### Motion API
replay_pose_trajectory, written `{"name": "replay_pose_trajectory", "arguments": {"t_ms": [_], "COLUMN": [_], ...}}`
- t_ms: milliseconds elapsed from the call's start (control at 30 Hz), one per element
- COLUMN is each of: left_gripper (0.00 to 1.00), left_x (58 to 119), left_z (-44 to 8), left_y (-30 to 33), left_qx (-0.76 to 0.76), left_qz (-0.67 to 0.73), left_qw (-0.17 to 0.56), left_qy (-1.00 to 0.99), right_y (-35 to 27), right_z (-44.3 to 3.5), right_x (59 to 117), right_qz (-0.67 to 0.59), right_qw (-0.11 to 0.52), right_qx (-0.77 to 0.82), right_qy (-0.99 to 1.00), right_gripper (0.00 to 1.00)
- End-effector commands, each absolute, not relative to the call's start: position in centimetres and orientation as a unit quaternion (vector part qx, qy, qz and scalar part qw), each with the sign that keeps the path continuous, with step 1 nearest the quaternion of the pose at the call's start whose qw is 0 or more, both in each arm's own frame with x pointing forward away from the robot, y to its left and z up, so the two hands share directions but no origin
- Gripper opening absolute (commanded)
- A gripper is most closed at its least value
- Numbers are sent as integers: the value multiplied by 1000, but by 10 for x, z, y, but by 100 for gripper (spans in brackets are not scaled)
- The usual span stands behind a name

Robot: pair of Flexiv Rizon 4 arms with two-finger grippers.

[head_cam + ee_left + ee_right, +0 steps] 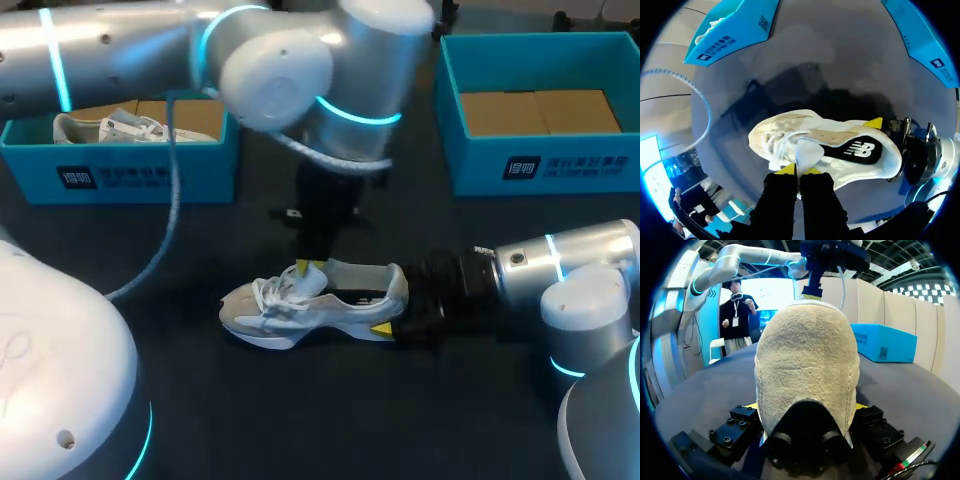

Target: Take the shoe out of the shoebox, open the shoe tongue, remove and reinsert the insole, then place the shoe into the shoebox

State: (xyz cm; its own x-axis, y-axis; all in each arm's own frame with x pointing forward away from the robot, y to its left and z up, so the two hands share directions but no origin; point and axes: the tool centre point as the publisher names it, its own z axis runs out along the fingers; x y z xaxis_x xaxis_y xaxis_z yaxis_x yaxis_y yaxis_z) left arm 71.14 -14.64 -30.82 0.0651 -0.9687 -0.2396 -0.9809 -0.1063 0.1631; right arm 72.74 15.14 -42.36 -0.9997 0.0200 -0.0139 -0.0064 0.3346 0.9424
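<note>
The shoe (315, 300) stands on its sole on the dark table (330, 420), outside both boxes, with its toe toward the robot's left and its heel toward the right arm. The left gripper (310, 268) comes down from above onto the shoe's opening. In the left wrist view its yellow tips sit almost together, pinching the white tongue (807, 152) between them, just behind the laces. The right gripper (398, 318) comes in level with the table and holds the heel, with one finger on each side of it (one yellow tip (382, 328) shows on the near side in the head view, and the other tip (872, 122) shows on the far side in the left wrist view). In the right wrist view the fuzzy heel (807, 365) fills the space between that gripper's fingers. At the far edge of the table stand two blue boxes, well apart from the shoe. The left box (120, 170) holds a second shoe (110, 128), and the right box (545, 170) shows only its cardboard floor.
</note>
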Motion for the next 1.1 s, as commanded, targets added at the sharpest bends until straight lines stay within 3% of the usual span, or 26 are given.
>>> {"name": "replay_pose_trajectory", "arguments": {"t_ms": [33,300,1033,1067,1100], "left_gripper": [0,0,0,1,11], "left_x": [711,702,708,709,709], "left_z": [-307,-321,-380,-379,-377], "left_y": [-103,-75,-47,-45,-44], "left_qx": [-736,-720,-721,-721,-721], "left_qz": [48,36,91,92,92], "left_qw": [-92,-121,-59,-58,-57], "left_qy": [669,683,684,684,684], "right_y": [155,155,155,155,155], "right_z": [-426,-426,-426,-426,-426], "right_x": [727,727,727,727,727], "right_qz": [574,574,574,574,574], "right_qw": [11,11,11,11,11], "right_qx": [4,4,4,4,4], "right_qy": [818,818,818,818,818], "right_gripper": [0,0,0,0,0]}}
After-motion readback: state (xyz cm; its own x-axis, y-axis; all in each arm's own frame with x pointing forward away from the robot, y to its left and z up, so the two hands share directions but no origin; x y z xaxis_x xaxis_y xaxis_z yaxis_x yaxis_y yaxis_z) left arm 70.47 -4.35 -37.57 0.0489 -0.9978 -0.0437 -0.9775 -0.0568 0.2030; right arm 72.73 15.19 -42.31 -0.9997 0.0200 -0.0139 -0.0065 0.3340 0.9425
